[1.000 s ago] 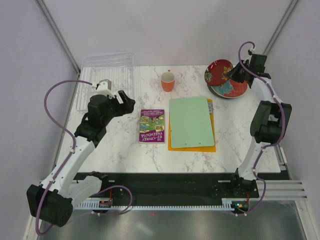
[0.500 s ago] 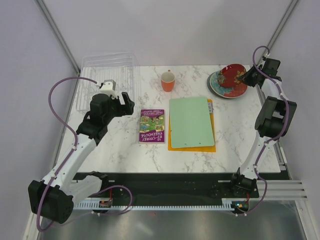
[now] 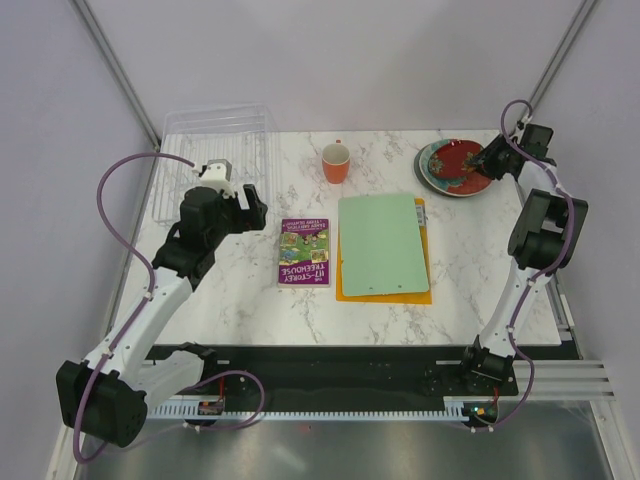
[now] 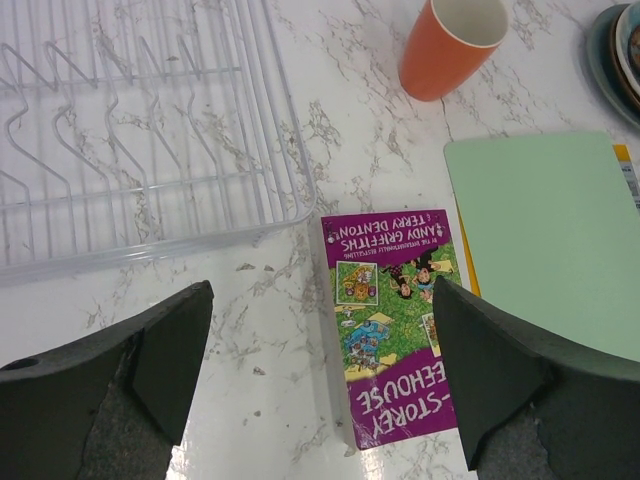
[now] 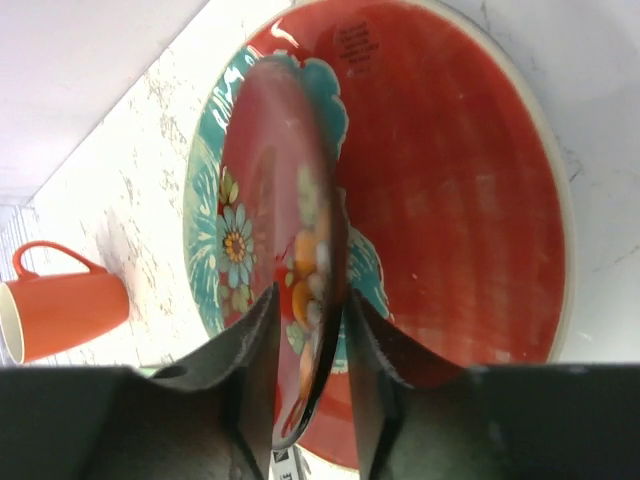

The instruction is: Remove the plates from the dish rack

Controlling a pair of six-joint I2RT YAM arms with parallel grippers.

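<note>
The clear dish rack [image 3: 215, 150] stands at the far left with no plate in it; its wire dividers show in the left wrist view [image 4: 130, 130]. The plates are stacked at the far right [image 3: 432, 178], with a grey-green rim and teal under red. My right gripper [image 3: 490, 160] is opening at the rim of a red flowered plate [image 5: 285, 180], its fingers [image 5: 250, 340] on either side, with the plate tilted low over the stack's red [image 5: 450, 200] and teal [image 5: 205, 230] surfaces. My left gripper [image 3: 248, 205] [image 4: 320, 400] is open and empty over the table beside the rack.
An orange cup [image 3: 336, 162] [image 4: 450, 45] stands at the back middle. A purple book [image 3: 305, 251] [image 4: 395, 320] lies beside a green board [image 3: 382, 243] that rests on an orange sheet [image 3: 340, 292]. Walls close in on both sides.
My right gripper has tipped the red plate from upright down to nearly flat over the stack and moved a little right. The left arm has barely moved.
</note>
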